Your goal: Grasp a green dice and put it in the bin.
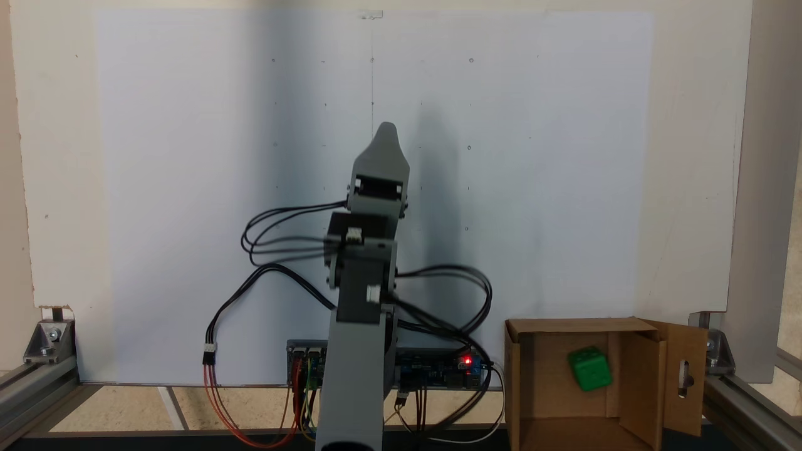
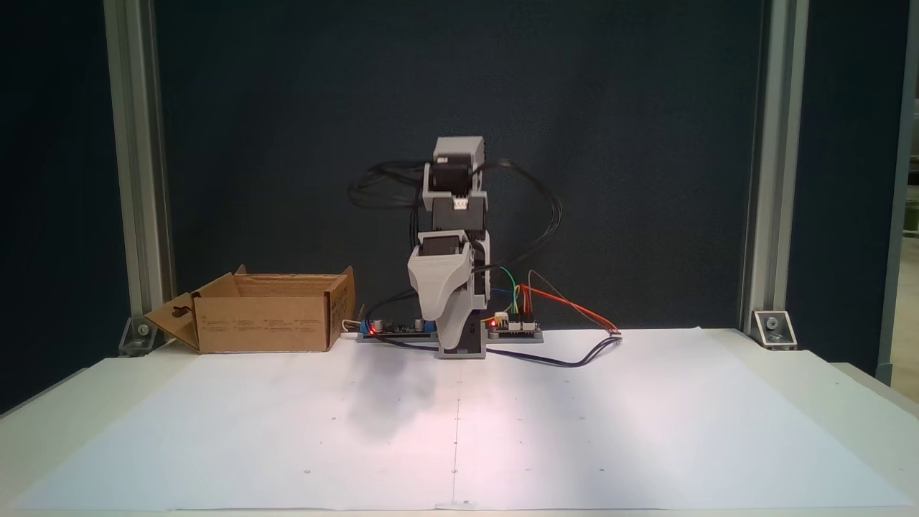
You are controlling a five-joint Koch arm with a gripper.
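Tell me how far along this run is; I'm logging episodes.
Done, it seems: the green dice lies inside the bin. Nothing is in hand: the gripper is folded over the white paper, away from the bin; whether its jaws are open can't be told. Nothing visible remains.

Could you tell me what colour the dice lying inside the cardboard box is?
Bright green. The dice shows best in the fixed view looking down into the box.
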